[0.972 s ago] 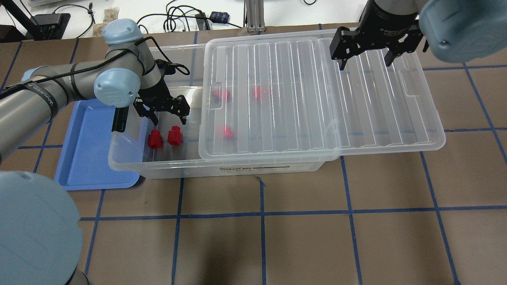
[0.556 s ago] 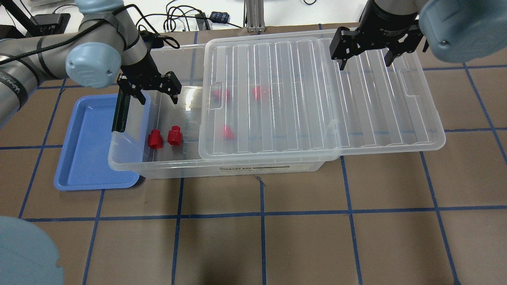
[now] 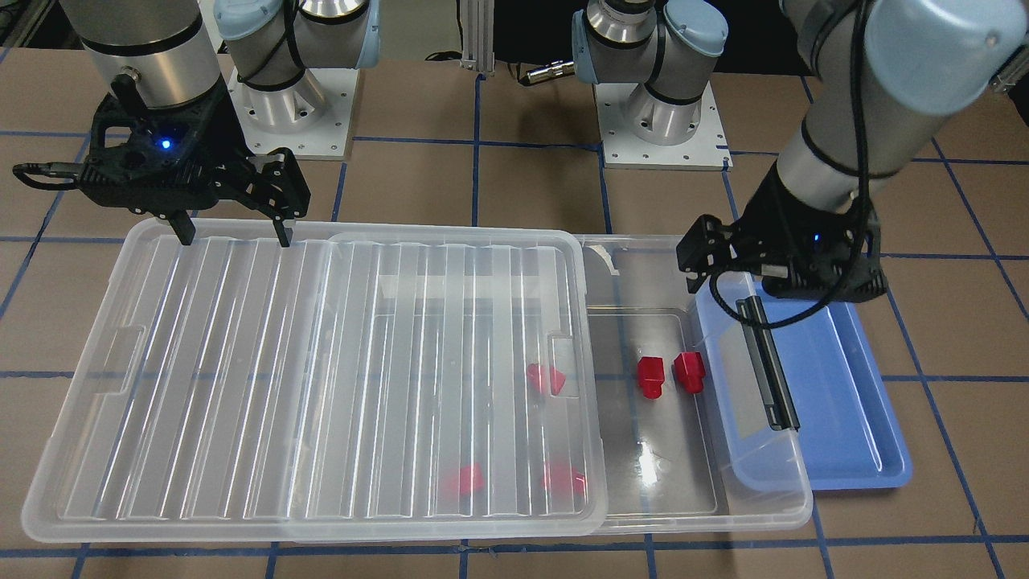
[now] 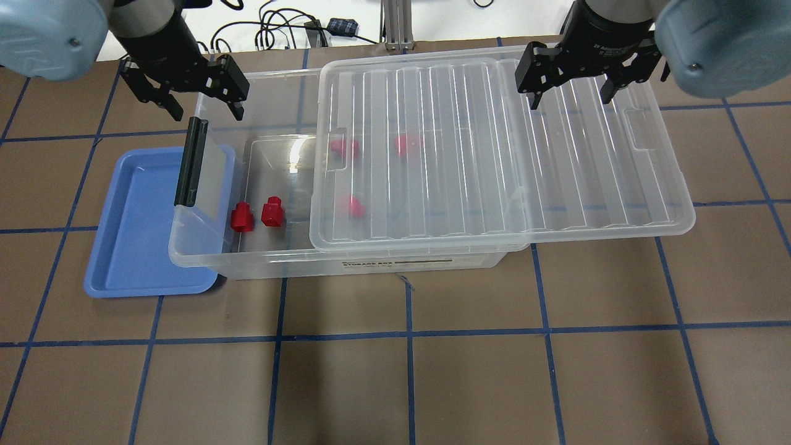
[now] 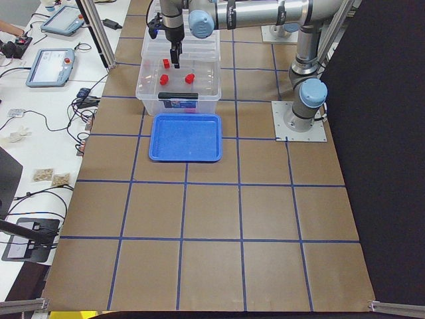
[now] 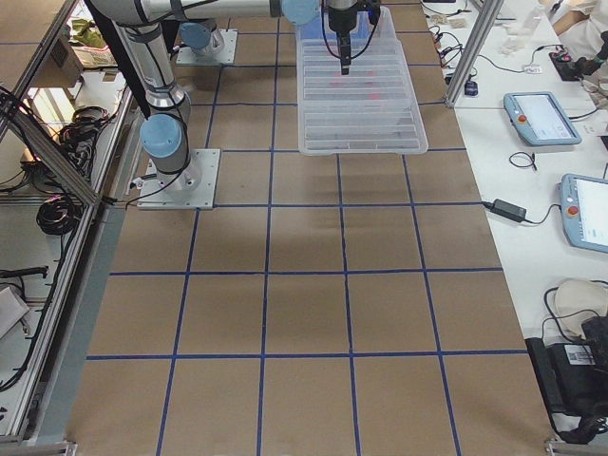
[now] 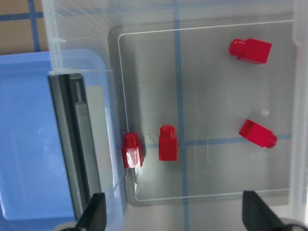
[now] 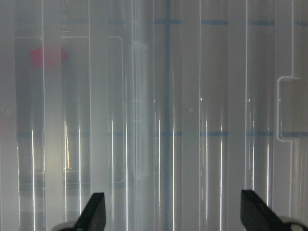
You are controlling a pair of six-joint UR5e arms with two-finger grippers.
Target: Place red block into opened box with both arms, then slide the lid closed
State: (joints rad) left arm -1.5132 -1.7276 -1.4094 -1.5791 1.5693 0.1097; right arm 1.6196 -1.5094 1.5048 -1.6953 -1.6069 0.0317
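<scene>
Beside the blue tray (image 4: 133,247), the left arm (image 4: 162,46) has been lifted out of the box (image 4: 266,264) within the last second. It has been drawn back over the far left corner, past the end of the black bar (image 4: 190,164). Its jaws are spread and nothing is held.

One red block (image 4: 242,217) and a second (image 4: 272,211) are left unmoved, side by side on the uncovered floor of the box. Three more are seen blurred under the lid (image 4: 494,154).

The lid has not been shifted: the box's right part is covered and its right end overhung. The right arm (image 4: 609,31) is kept over the lid's far right part as before, jaws spread.

The placing is therefore judged finished. Only the slide of the lid toward the bar end is left.
</scene>
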